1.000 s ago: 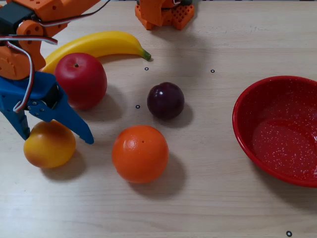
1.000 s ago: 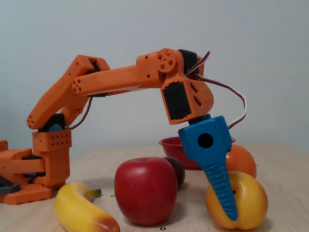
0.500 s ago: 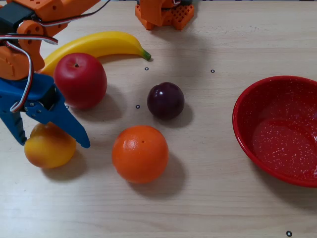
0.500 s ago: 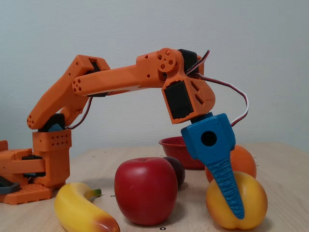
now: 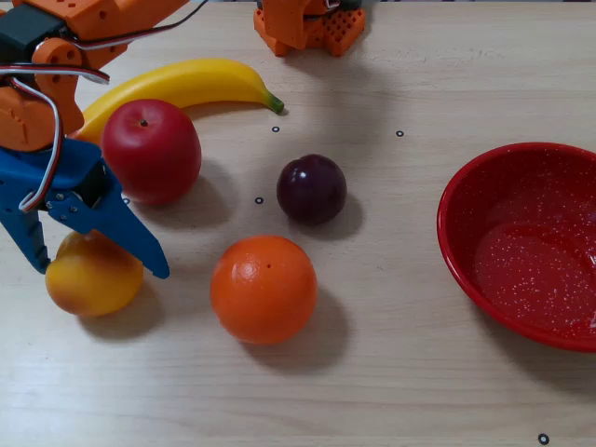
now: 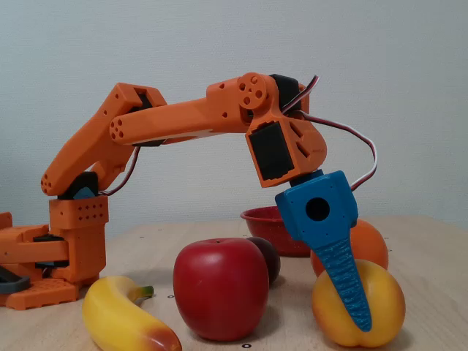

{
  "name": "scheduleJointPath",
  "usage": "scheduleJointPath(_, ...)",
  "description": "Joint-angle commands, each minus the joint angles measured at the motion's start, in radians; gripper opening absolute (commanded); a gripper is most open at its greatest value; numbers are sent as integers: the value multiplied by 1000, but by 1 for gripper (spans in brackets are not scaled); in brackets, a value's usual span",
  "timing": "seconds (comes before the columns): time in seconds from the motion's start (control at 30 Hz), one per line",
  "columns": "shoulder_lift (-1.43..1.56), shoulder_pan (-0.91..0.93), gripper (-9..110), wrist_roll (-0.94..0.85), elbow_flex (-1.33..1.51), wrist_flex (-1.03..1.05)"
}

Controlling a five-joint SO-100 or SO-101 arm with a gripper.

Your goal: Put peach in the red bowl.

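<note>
Peach (image 5: 91, 277) sits at the bench's (image 5: 391, 391) left edge in the overhead-like fixed view, straddled by the end effector (image 5: 98, 270), its blue fingers spread apart. Apple (image 5: 151, 151) and banana (image 5: 264, 289) crowd beside it; plum (image 5: 311, 189) and orange lie toward the red bowl (image 5: 466, 261) far right.

No readable text, label, brand, number or sign is showing in either fixed view; the only markings appearing are small unlettered ring-shaped dots (image 5: 399, 133) lying on the wooden table (image 5: 391, 372).
</note>
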Motion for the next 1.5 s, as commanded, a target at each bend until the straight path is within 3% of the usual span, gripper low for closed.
scheduleJointPath(0.0, 52, -23, 48, 3, -48, -29)
scheduleJointPath(1.47, 52, -41, 47, 32, -17, -34)
